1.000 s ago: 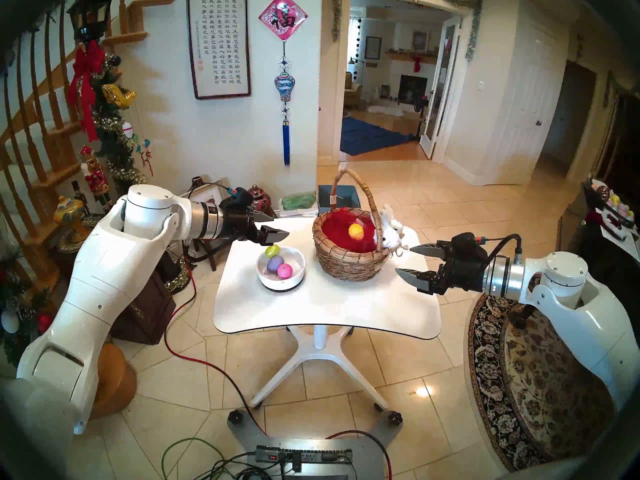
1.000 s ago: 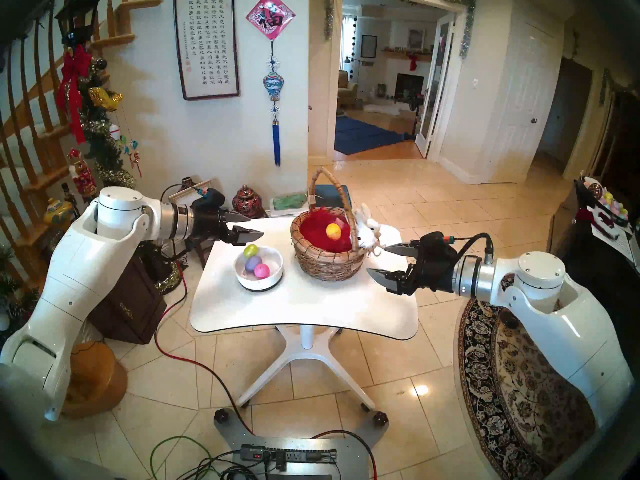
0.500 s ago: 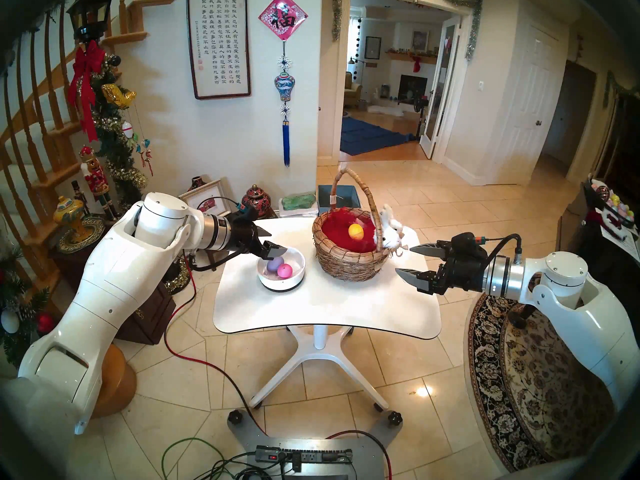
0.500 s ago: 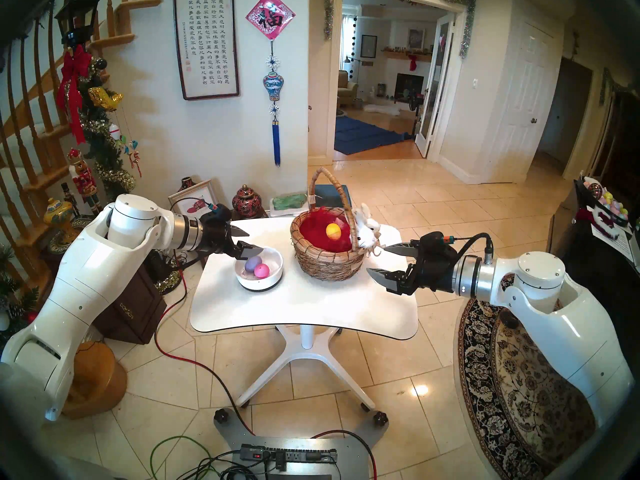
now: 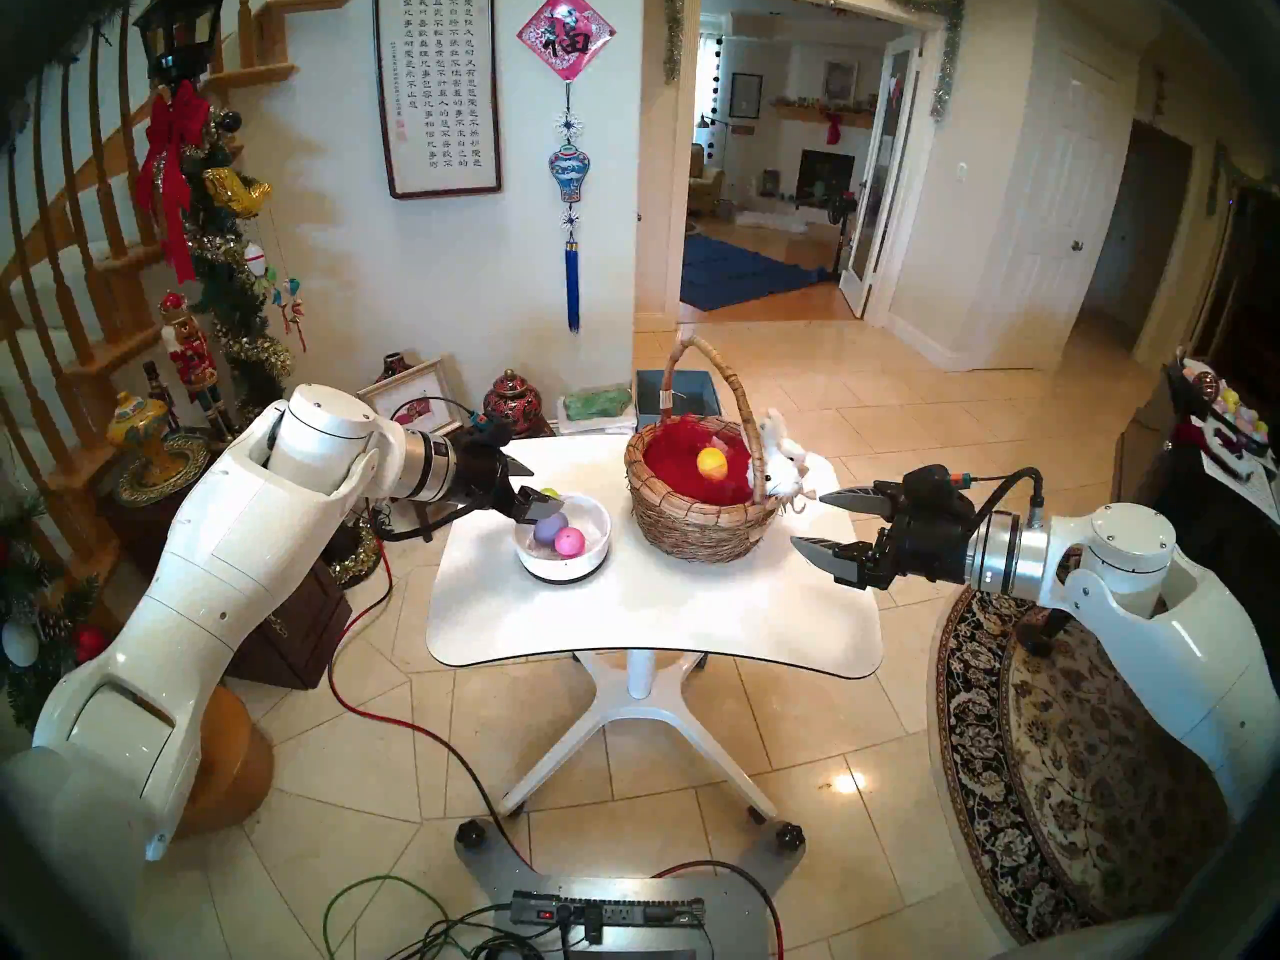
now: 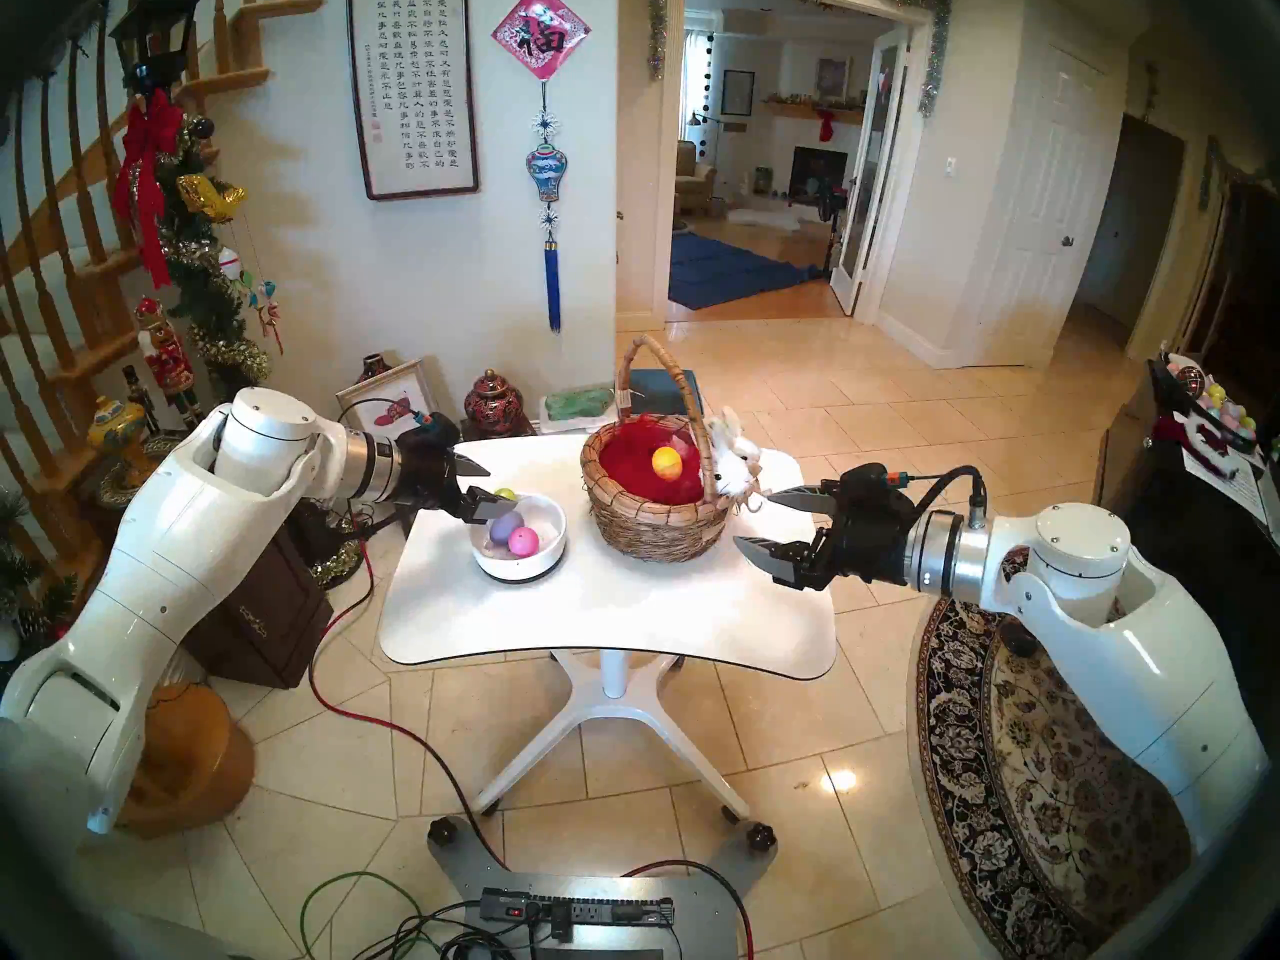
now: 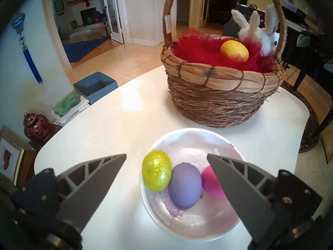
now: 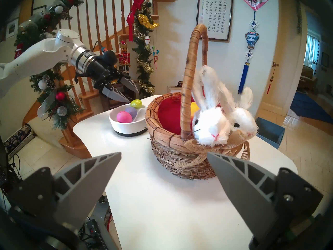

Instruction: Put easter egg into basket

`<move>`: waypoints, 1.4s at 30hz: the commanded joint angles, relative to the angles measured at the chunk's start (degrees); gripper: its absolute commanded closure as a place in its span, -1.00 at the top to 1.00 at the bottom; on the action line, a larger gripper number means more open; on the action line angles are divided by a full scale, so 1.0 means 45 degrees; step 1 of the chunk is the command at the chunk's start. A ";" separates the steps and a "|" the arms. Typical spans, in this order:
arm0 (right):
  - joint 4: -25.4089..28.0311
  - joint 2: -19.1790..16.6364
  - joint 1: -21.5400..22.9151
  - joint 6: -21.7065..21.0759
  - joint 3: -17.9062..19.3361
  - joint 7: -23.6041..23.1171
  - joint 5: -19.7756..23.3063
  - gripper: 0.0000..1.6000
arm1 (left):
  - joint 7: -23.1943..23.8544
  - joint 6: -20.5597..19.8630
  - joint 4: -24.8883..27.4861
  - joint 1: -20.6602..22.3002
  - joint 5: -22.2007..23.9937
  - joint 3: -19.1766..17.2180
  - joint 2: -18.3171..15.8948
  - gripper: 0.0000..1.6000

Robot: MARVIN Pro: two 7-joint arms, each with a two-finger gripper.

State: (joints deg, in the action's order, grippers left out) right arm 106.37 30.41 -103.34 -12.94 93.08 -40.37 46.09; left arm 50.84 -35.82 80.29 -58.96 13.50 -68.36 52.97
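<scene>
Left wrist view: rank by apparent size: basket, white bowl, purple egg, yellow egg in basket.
1. basket
2. white bowl
3. purple egg
4. yellow egg

The purple egg sits nearer the camera, so the eggs' true sizes may match.

My head cams look down at the table (image 5: 651,612); both wrist cams sit close, sharing the basket (image 7: 216,103).

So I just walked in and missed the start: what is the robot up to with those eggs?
It is moving eggs from the white bowl to the wicker basket. The left gripper hangs open over the bowl's green, purple and pink eggs, gripping none. A yellow egg lies in the basket. The right gripper waits open beside it.
</scene>
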 commanded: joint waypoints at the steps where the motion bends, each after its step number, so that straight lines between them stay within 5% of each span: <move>1: 0.0019 -0.0027 0.0022 0.0025 0.0120 0.0019 0.0015 1.00 | 0.0138 -0.0206 -0.0150 0.0563 0.0010 0.0038 0.0191 1.00; 42: 0.0020 -0.0028 0.0020 0.0026 0.0121 0.0020 0.0016 1.00 | 0.0597 -0.0149 -0.1453 0.1089 -0.0669 0.0234 0.0712 1.00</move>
State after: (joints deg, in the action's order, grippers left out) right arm 106.37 30.41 -103.34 -12.94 93.08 -40.36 46.10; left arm 53.45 -36.49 73.45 -55.31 10.47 -67.06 55.99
